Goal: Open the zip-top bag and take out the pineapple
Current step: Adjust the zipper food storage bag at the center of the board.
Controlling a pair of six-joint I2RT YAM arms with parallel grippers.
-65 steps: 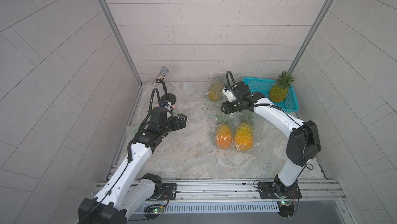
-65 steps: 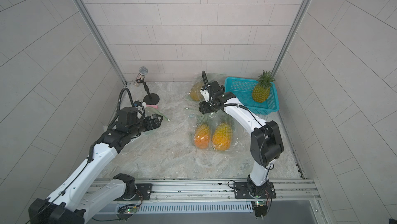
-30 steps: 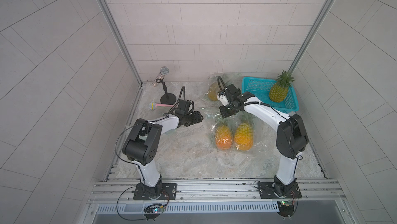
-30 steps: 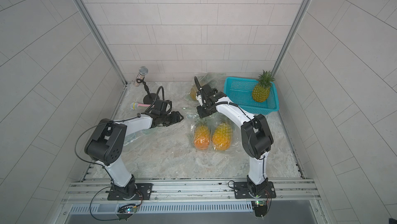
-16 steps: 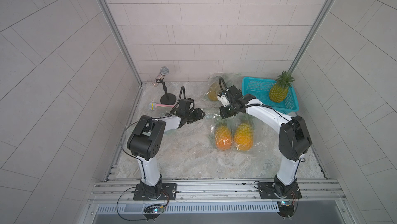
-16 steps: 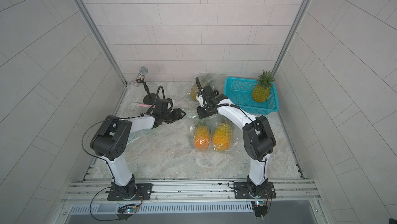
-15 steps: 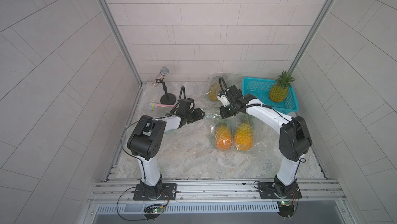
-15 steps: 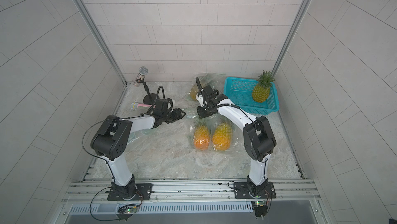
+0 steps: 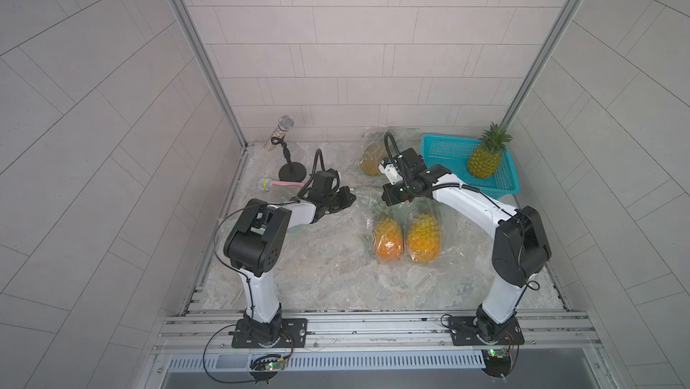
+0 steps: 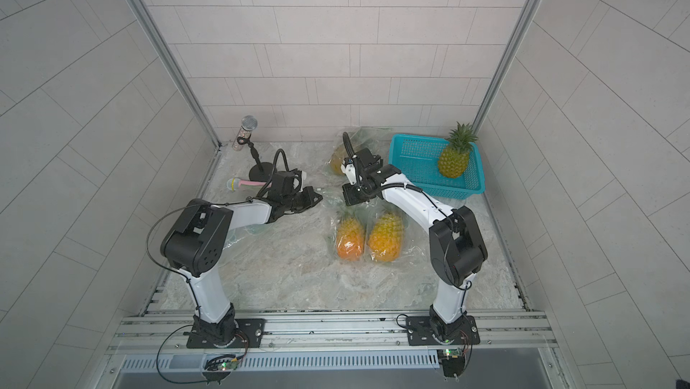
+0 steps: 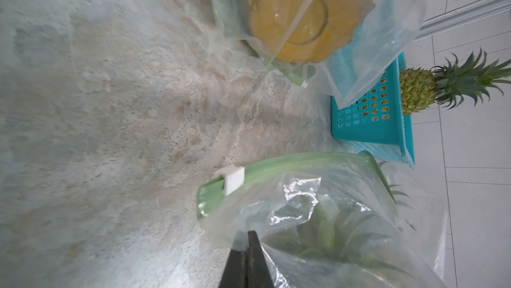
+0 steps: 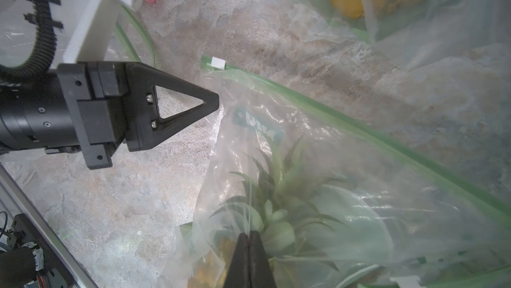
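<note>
Left gripper (image 11: pixel 247 236) now stands pressed together on the clear film of the zip-top bag (image 11: pixel 304 198), just beside the corner that carries the white slider (image 11: pixel 234 180). A second ago its jaws were spread and short of the bag. Right gripper (image 12: pixel 249 236) is likewise pinched on the film, over the crown of the pineapple (image 12: pixel 279 201), as before.

That pineapple lies wholly inside the bag, on the marbled table (image 9: pixel 317 267) between the two arms. On the bag, the green zip track (image 12: pixel 318 107) reads as joined along its visible length, with the slider at the end nearest the left gripper. I cannot confirm a seal.

Finding: the bag is now held at two places, so its mouth end is braced.

Judgement: opening has not begun. Neither gripper touches the slider, so one would have to let go to work it.
</note>
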